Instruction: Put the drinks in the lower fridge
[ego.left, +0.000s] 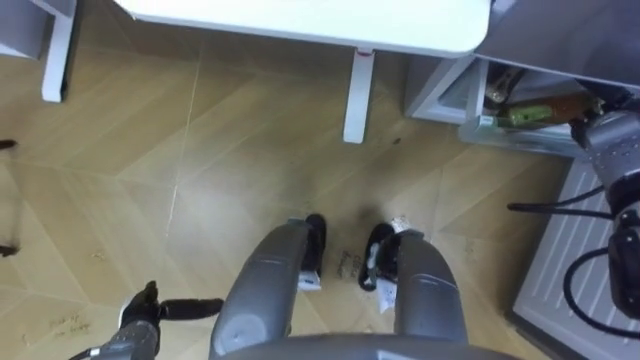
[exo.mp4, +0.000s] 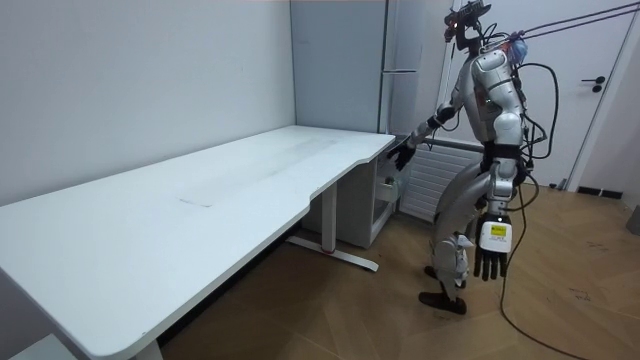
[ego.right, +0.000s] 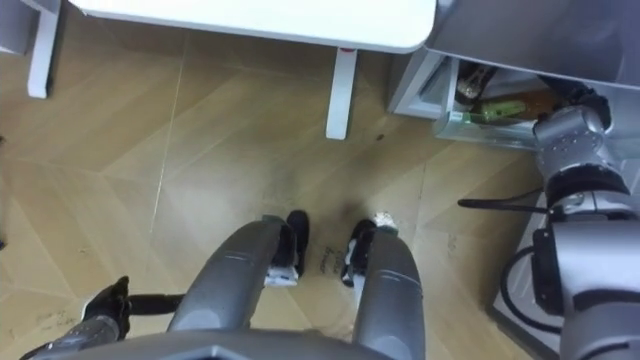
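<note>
Right hand (exo.mp4: 404, 155), room view: reaches low into the fridge (exo.mp4: 400, 60) beside the surface (exo.mp4: 200, 190), grip unreadable. Left hand (exo.mp4: 490, 250) hangs straight-fingered, empty, probably idle. Left eye view: bottle (ego.left: 535, 113) lies in the lower bin (ego.left: 520, 138), apparently already delivered.

- White desk (exo.mp4: 200, 195) standing against the wall (exo.mp4: 130, 80), one white leg (ego.left: 358, 95) resting on the floor.
- Wood-patterned floor (ego.left: 180, 170).
- White door (exo.mp4: 610, 130) with a dark handle (exo.mp4: 594, 84).

White desk (exo.mp4: 150, 230) on wooden floor (exo.mp4: 330, 320), pale wall (exo.mp4: 120, 80).
</note>
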